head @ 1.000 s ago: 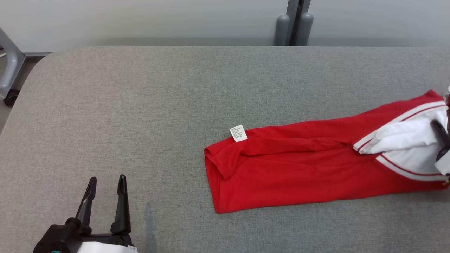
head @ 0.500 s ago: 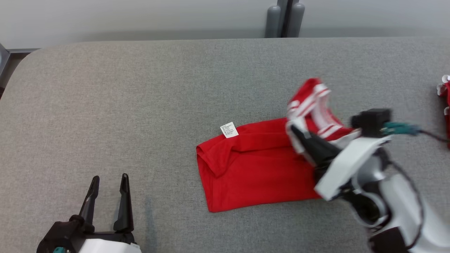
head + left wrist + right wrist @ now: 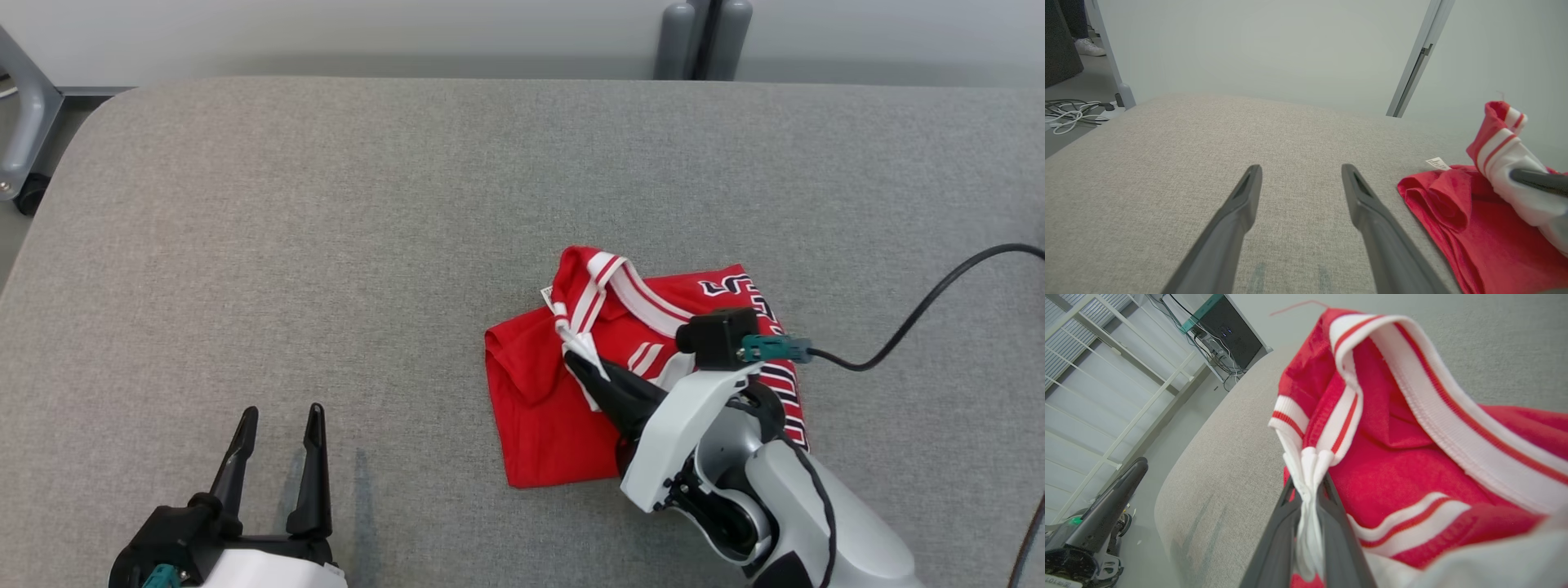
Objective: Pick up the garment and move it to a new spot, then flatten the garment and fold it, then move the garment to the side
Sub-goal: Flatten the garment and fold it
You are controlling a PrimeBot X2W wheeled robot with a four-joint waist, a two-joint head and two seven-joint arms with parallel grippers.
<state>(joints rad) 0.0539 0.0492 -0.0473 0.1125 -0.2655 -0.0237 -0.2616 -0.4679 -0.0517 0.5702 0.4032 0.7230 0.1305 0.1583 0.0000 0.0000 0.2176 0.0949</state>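
Note:
The garment (image 3: 531, 408) is a red shirt with white striped trim, lying doubled over right of the table's centre. Its striped end is lifted and folded back over the red part. My right gripper (image 3: 573, 360) is shut on that white trim, just above the cloth; in the right wrist view the right gripper (image 3: 1308, 486) pinches a bunched white edge of the garment (image 3: 1396, 465). My left gripper (image 3: 277, 425) stands open at the lower left, well clear of the cloth. In the left wrist view the left gripper (image 3: 1300, 171) holds nothing, with the garment (image 3: 1453, 212) to its right.
The grey padded table (image 3: 326, 245) has rounded corners and open surface to the left and behind. A black cable (image 3: 922, 310) trails from the right wrist. A grey post (image 3: 702, 33) stands behind the table, a metal frame leg (image 3: 24, 122) at far left.
My right gripper has carried the garment's striped end leftwards over the red part, doubling the long strip into a short stack. The left gripper stays open in place. The head camera shifted slightly.

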